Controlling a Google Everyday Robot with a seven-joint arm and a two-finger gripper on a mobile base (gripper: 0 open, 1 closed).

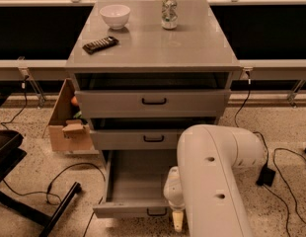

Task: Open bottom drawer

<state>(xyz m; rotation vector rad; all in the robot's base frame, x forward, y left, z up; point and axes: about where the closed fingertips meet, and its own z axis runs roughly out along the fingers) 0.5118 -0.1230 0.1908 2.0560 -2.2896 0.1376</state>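
Note:
The grey cabinet (153,43) has three drawers. The bottom drawer (128,210) is pulled far out toward me, and its grey inside (138,179) looks bare. Its small black loop handle (156,212) is in the middle of the front panel. My gripper (177,222) hangs just right of that handle, at the end of my big white arm (217,181), which hides the drawer's right side. The top drawer (153,101) and middle drawer (143,138) each stand slightly out.
A white bowl (115,15), a can (169,12) and a black remote (100,44) sit on the cabinet top. A cardboard box (66,125) stands on the floor to the left. A black chair base (24,201), cables (69,174) and a black adapter (265,176) lie on the floor.

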